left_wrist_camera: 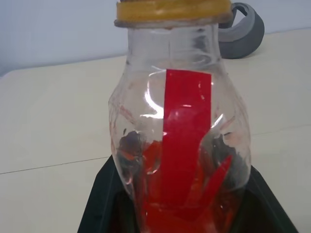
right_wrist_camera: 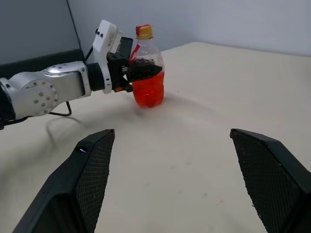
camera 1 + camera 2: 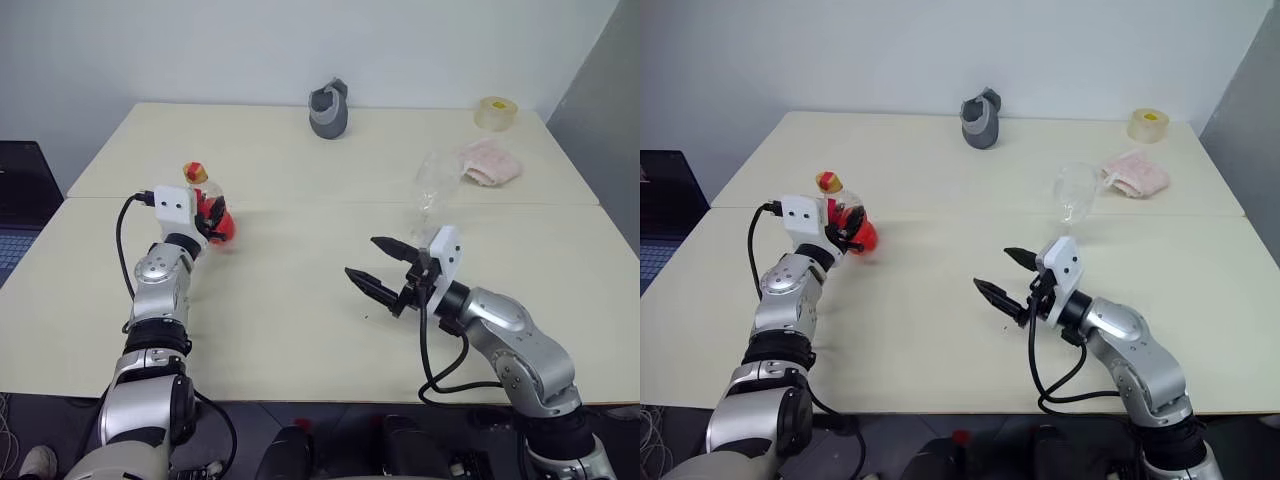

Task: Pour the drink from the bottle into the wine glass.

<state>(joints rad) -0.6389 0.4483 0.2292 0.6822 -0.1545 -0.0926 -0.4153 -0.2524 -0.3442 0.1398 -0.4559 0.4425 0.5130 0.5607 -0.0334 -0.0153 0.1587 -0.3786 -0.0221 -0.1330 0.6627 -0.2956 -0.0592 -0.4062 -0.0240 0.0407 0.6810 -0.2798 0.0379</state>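
Standing near the counter's point(image 3: 300, 330) left side, the bottle point(image 3: 208, 208) is upright with its yellow cap point(image 3: 194, 174) on and the drink point(image 2: 147, 92) filling its lower half. The left gripper point(image 3: 210, 226) reaches in level from the robot's side, and its jaws are closed around the bottle's belly, one black finger point(image 2: 146, 71) visibly pressed across the body just above the liquid line; in the left wrist view the bottle's red label stripe point(image 1: 187, 141) sits squarely between the two fingers. The bottle's base rests on the counter. To the left of it the counter edge is near, with a dark laptop point(image 3: 20, 190) beyond.

Between the bottle and the right arm lies a broad stretch of bare counter, crossed by the seam point(image 3: 330, 203) where two tabletops meet. At the far edge, about mid-width, stands a grey shoe, well apart from everything else.

The right gripper point(image 3: 379, 268) hovers level above the counter near the front edge, pointing toward the bottle, its jaws spread wide and holding nothing. Just behind it stands the wine glass point(image 3: 1076, 193), upright on the seam, clear of the gripper. Farther right and back lie a pink cloth point(image 3: 490, 162) and a roll of tape point(image 3: 496, 112) near the far right corner.
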